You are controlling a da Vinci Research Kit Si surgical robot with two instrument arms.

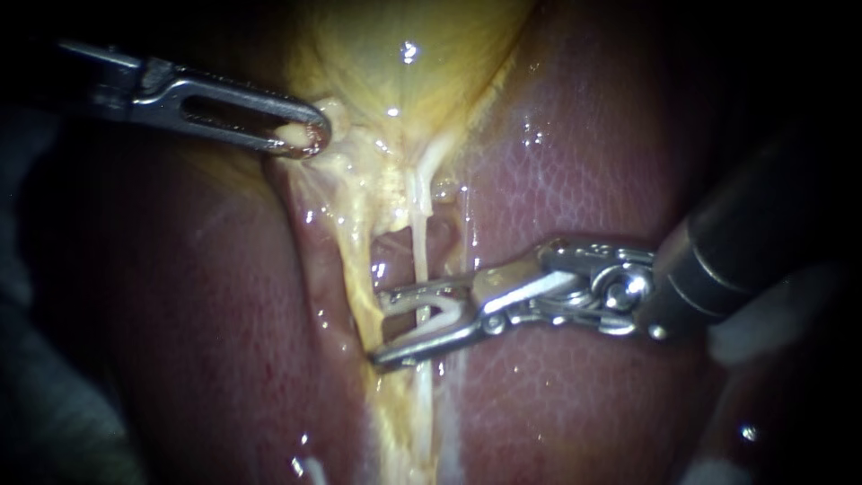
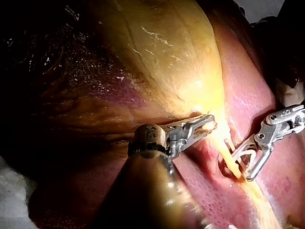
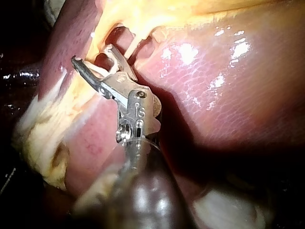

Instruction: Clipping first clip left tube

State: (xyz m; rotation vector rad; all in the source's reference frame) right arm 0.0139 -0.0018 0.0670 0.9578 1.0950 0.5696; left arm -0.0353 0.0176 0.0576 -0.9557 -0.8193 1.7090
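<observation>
Right tool [image 1: 381, 325], its shaft fading into dark at the right edge of the endoscope frame, stands wide at centre with both jaws bearing on a white clip [image 1: 446, 312] whose legs pass in front of the thin pale tube [image 1: 420, 247]. Its lower jaw tip is free in front of yellow tissue [image 1: 364, 269], and whether the clip touches the tube is hard to tell. Left tool [image 1: 303, 135], at upper left, is closed narrow on a scrap of that tissue below the gallbladder [image 1: 404, 63], a pinch only the left wrist view shows side-on, while the right wrist view shows the tube crossing behind the jaws.
</observation>
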